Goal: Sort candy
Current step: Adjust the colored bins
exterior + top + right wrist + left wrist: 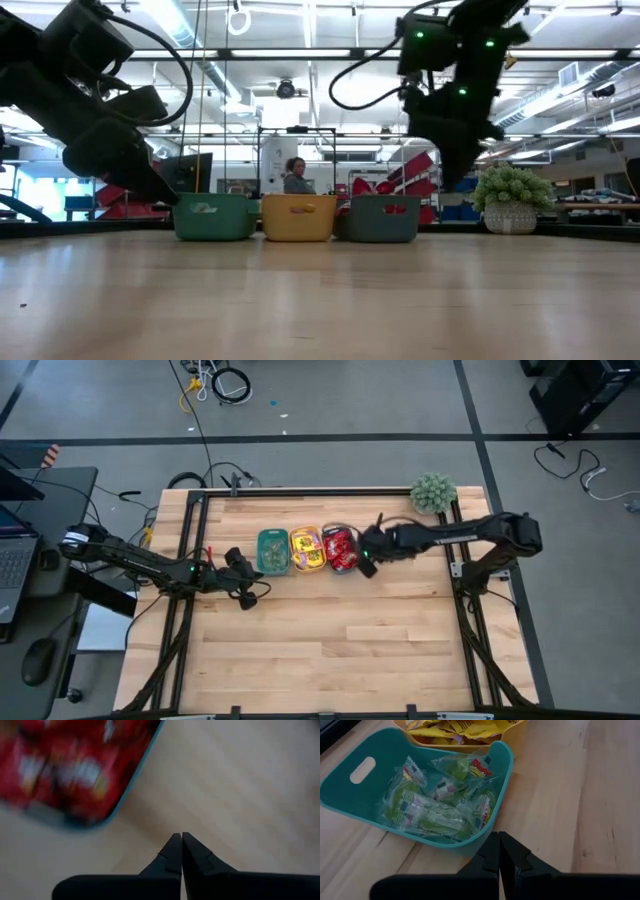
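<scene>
Both tools closed, empty: left tool (499, 851) by teal tray (350, 795), right tool (181, 851) by red candy (60, 765)

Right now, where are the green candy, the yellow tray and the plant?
green candy (437, 802), left wrist view, middle of the pile.
yellow tray (299, 222), low view, front wall.
plant (433, 492), high view, fuzzy top.

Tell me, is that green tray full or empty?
Partly full. The green tray holds a heap of pale green wrapped candy covering much of its floor, while its handle end is bare.
</scene>
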